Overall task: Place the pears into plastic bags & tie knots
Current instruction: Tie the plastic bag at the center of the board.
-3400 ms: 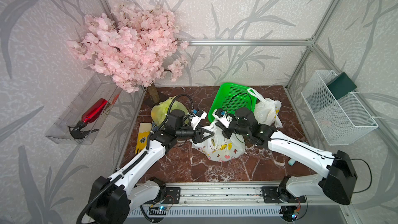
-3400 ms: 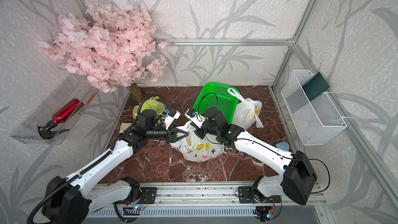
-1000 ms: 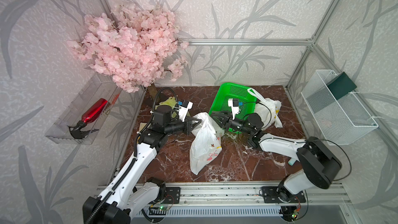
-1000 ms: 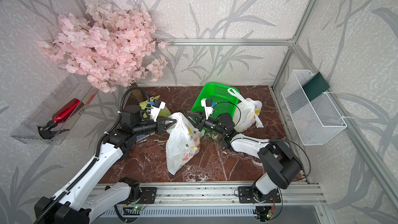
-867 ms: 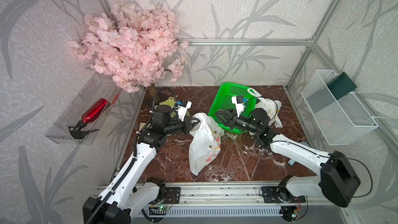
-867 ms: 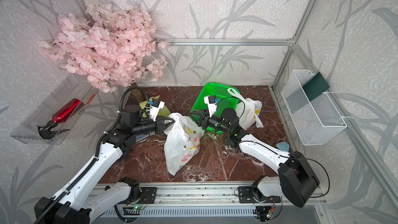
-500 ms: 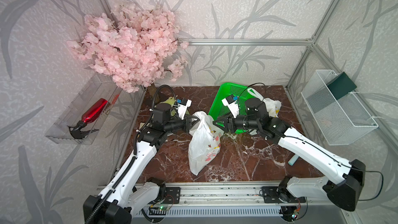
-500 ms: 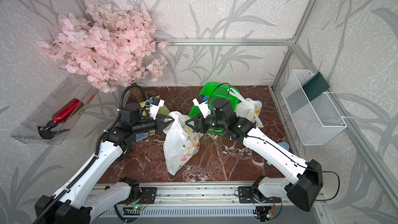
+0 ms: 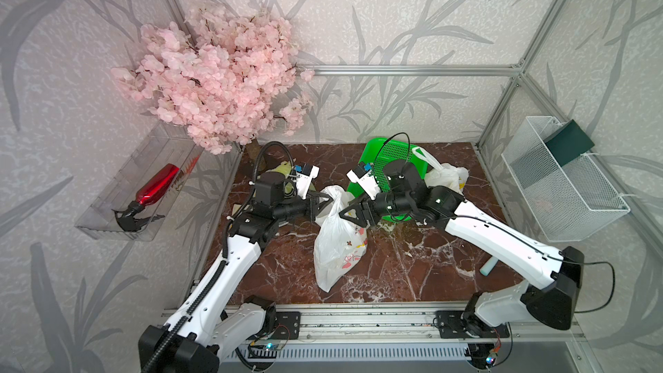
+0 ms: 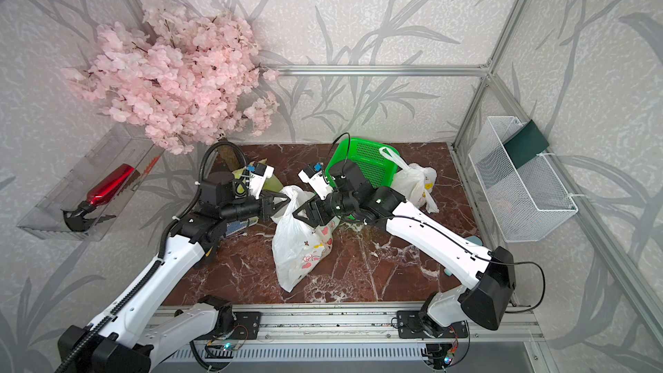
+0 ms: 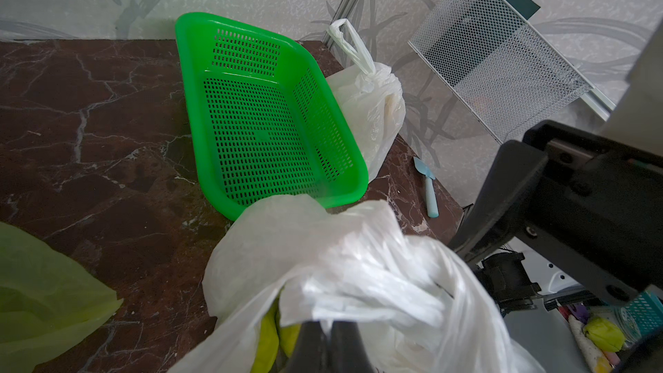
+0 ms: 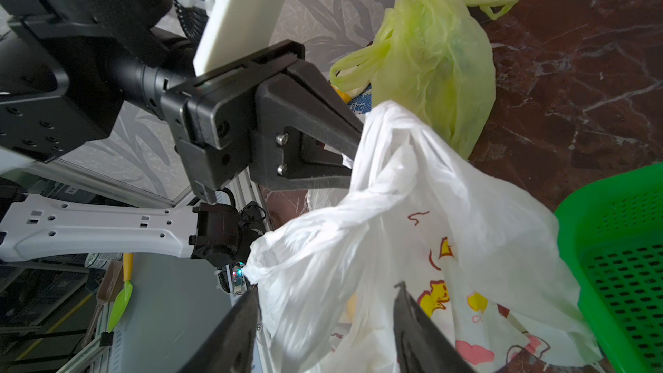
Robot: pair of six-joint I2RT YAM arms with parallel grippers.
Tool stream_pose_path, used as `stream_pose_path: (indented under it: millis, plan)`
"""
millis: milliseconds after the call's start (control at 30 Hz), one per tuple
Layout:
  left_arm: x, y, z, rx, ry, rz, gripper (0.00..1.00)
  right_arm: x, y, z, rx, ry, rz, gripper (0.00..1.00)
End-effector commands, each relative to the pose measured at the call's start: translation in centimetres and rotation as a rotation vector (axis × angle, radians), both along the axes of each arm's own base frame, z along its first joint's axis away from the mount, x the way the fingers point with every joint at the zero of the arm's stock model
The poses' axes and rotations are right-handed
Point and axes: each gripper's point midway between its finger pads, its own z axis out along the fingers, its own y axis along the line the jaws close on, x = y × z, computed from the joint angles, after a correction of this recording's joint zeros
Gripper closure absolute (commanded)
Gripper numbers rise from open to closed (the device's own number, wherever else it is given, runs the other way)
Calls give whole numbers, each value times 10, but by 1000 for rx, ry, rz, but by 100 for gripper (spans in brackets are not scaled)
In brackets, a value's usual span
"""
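My white cartoon-print bag (image 9: 337, 242) hangs crumpled and stretched tall, its bottom on the marble table (image 9: 412, 263). Both arms reach in level, tips nearly meeting. My left gripper (image 9: 323, 206) is pinched tight on the bunched top, and my right gripper (image 12: 324, 292) is partly spread with loose plastic between the jaws.

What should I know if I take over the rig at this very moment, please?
Left gripper: shut on the cartoon bag at its bunched top, holding it up.
Right gripper: open, jaws either side of that bag's plastic, gripping nothing.
Done: yellow-green bag and white bag lie knotted on the table, the white one beside the basket, which is empty.
Left: the cartoon bag's handles look twisted, but I cannot tell a finished knot. Probably tie it, then set it down.
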Motion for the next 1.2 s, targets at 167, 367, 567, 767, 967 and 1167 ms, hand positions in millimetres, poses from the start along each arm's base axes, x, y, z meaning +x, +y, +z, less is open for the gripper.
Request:
stream_pose_path:
  millis: [167,367,567,767,967,1167]
  plan:
    - [-1,1,19,-13,-42,-2,100,9,-3,-8,-68,-37,-27,82]
    - [-12,16,19,38,-21,43,100,27,-37,-14,-132,-69,-134,100]
    - [-6,57,-7,57,50,202,100,49,-90,-59,-206,42,-298,100]
    - [-1,71,-22,41,84,272,100,60,-127,-93,-349,36,-406,100]
    - [3,71,-5,3,62,278,100,61,-130,-98,-384,35,-407,100]
    - [7,64,19,-55,44,254,100,60,-112,-77,-322,3,-367,100]
